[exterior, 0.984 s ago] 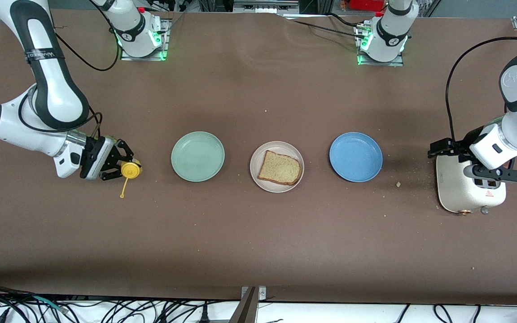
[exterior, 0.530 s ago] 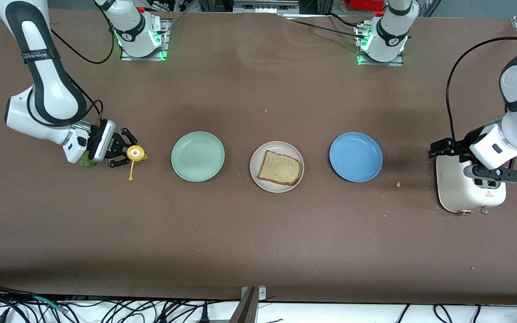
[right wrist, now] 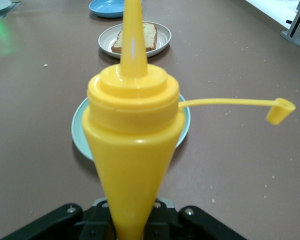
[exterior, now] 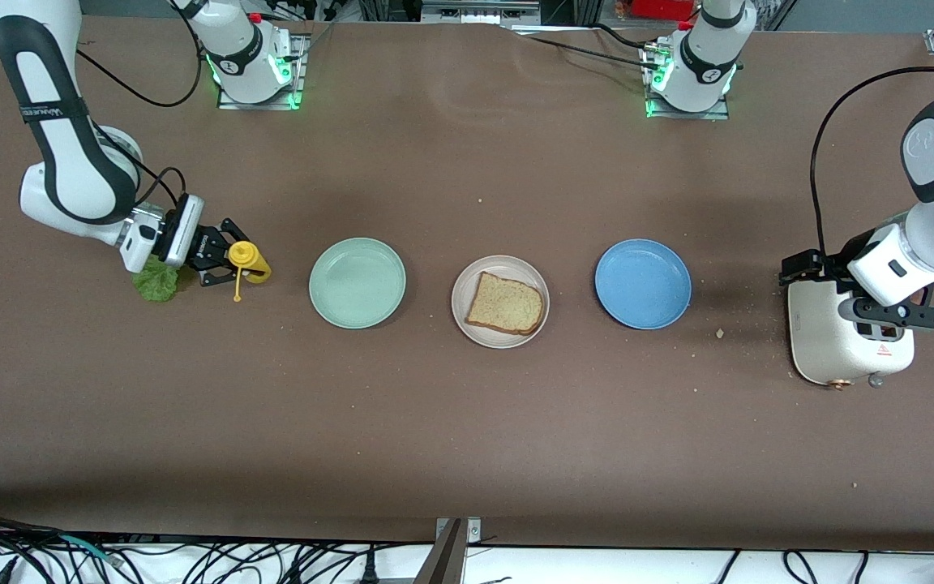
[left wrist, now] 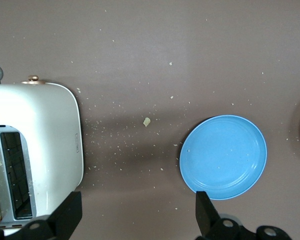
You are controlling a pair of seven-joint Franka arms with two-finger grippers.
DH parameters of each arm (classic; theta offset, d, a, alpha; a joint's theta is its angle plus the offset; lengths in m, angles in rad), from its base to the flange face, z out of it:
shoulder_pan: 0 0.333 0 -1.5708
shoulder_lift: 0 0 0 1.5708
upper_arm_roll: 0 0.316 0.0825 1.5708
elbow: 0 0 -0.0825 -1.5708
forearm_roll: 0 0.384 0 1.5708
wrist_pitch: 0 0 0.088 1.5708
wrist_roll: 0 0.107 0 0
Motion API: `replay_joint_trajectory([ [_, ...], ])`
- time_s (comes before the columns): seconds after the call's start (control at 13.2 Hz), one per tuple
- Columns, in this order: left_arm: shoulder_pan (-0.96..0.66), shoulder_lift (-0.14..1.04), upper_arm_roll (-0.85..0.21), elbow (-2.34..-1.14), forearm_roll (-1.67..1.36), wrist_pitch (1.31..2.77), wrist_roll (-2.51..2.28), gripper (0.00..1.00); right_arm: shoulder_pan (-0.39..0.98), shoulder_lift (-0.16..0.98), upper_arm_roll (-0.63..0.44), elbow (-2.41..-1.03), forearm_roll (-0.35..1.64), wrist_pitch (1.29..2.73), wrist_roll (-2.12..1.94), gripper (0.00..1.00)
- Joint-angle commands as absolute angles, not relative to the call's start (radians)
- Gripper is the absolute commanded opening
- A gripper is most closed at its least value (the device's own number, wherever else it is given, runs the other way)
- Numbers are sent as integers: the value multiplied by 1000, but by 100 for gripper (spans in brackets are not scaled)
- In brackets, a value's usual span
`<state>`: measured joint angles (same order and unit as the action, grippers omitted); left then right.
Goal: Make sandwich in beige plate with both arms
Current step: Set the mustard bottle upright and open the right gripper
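Observation:
Of the sandwich, one brown toast slice [exterior: 505, 304] shows, lying flat in the beige plate [exterior: 462, 312] at mid-table, also seen as toast [right wrist: 149, 34] in that plate [right wrist: 106, 37]. A green lettuce leaf [exterior: 156, 284] lies on the table at the right arm's end. My right gripper [exterior: 220, 258] [right wrist: 132, 227] hangs beside the leaf, shut on a yellow squeeze bottle [exterior: 246, 261] [right wrist: 132, 150]; its nozzle points up and its cap [right wrist: 280, 111] dangles on a tether. My left gripper [exterior: 890, 318] [left wrist: 137, 220] waits open over the toaster.
A mint-green plate [exterior: 357, 282] [right wrist: 80, 135] sits between the bottle and the beige plate. A blue plate [exterior: 643, 283] [left wrist: 223, 156] lies toward the left arm's end. A white toaster [exterior: 828, 345] [left wrist: 40, 145] stands beside it, crumbs scattered around.
My right arm has drawn back from the front camera with the bottle, tilting it and uncovering the lettuce leaf. The left arm has not moved.

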<state>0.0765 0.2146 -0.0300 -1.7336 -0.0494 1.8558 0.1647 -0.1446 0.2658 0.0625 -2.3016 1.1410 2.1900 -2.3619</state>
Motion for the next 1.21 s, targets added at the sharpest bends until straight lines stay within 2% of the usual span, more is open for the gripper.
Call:
replay_joint_trajectory([
  [0.0, 81, 212, -38, -1721, -14, 1845, 149, 100, -213, 282, 66, -2332, 1175, 2128, -2462, 0],
  [0.3, 81, 212, -38, -1721, -12, 1845, 129, 100, -262, 360, 63, -2330, 1251, 2042, -2569, 0],
  [0.53, 81, 212, -38, -1721, -12, 1845, 129, 100, -264, 397, 48, -2329, 1262, 2036, -2600, 0],
  [0.83, 81, 210, -38, -1721, -12, 1845, 129, 100, -265, 422, 48, -2327, 1275, 2036, -2611, 27],
  [0.91, 83, 210, -38, -1721, -11, 1845, 129, 100, -265, 422, 48, -2326, 1273, 2036, -2611, 36],
  [0.98, 83, 210, -38, -1721, -8, 1845, 129, 100, -265, 422, 48, -2326, 1275, 2036, -2609, 41],
  [1.06, 81, 210, -38, -1721, 8, 1845, 129, 100, -265, 423, 48, -2326, 1275, 2037, -2609, 51],
  [1.14, 81, 210, -38, -1721, 12, 1845, 129, 100, -267, 422, 48, -2326, 1275, 2037, -2606, 54],
])
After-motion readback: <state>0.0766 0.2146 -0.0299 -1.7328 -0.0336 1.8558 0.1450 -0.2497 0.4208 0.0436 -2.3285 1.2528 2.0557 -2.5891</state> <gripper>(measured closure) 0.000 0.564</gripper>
